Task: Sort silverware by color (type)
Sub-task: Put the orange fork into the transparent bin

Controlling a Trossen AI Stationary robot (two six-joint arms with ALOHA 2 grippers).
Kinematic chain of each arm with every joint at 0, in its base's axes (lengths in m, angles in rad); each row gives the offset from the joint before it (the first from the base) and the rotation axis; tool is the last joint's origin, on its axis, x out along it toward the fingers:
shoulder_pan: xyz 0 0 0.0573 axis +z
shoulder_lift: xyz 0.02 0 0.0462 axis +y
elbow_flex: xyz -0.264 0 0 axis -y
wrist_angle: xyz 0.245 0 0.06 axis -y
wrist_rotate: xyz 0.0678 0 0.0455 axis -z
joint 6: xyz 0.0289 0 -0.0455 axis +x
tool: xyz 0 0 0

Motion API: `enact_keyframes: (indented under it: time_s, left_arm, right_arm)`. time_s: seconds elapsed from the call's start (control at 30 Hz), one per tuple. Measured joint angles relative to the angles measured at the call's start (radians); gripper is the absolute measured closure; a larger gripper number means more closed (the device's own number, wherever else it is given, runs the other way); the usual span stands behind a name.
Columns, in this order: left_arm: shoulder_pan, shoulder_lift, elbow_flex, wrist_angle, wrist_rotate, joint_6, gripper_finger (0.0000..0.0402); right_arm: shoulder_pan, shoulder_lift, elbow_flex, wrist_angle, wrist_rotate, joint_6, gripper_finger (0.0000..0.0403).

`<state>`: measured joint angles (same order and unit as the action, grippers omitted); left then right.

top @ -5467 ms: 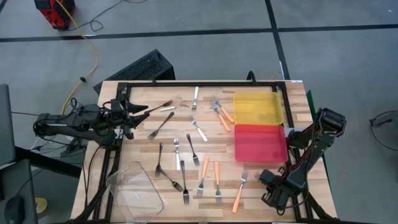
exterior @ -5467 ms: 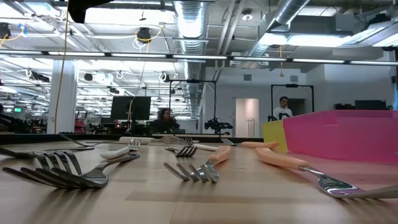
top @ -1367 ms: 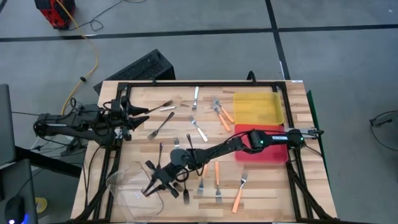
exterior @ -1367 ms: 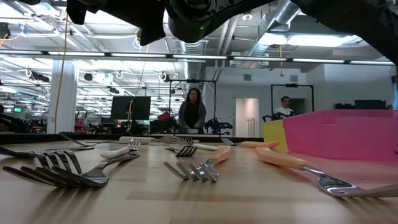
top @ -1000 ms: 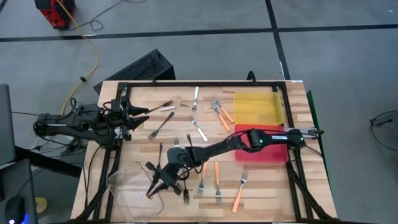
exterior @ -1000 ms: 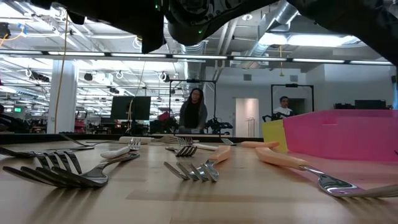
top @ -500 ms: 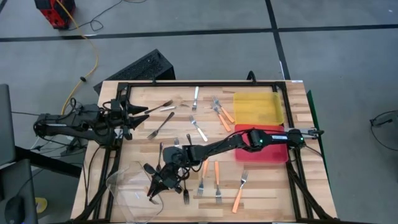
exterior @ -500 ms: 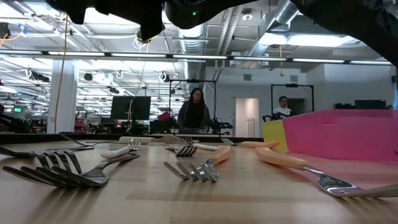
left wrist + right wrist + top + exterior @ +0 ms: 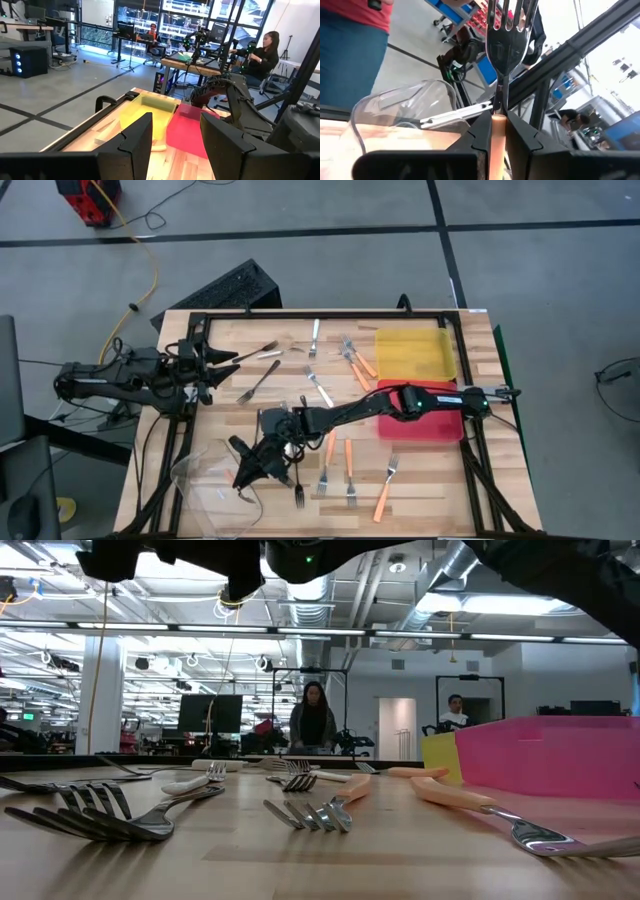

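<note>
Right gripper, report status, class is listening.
Right gripper shut on orange-handled fork, over clear tub. Left gripper open, waiting at table edge. Nothing blocking.

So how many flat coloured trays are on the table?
2: the yellow tray by the table's right edge, the red tray next to it, partly under the right arm.

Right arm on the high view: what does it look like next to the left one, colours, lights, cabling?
Both are dark, slim, jointed arms. The right arm has a small green light near its elbow and a pale band on the link behind it. The left arm is all black, with loose black cables trailing off the table's edge. In the left wrist view its fingers are broad, matte black, angular blocks.
</note>
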<state>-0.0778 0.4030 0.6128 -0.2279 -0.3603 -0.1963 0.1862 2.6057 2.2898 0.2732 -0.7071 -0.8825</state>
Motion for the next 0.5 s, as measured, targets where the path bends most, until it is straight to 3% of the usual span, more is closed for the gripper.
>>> enact_keyframes:
  time_s: [0.5]
  left_arm:
    - [0.0,0.0,0.0,0.0,-0.011,-0.018,0.025]
  right_arm:
    - [-0.023,0.04,-0.002,0.042,0.032,0.009,0.0343]
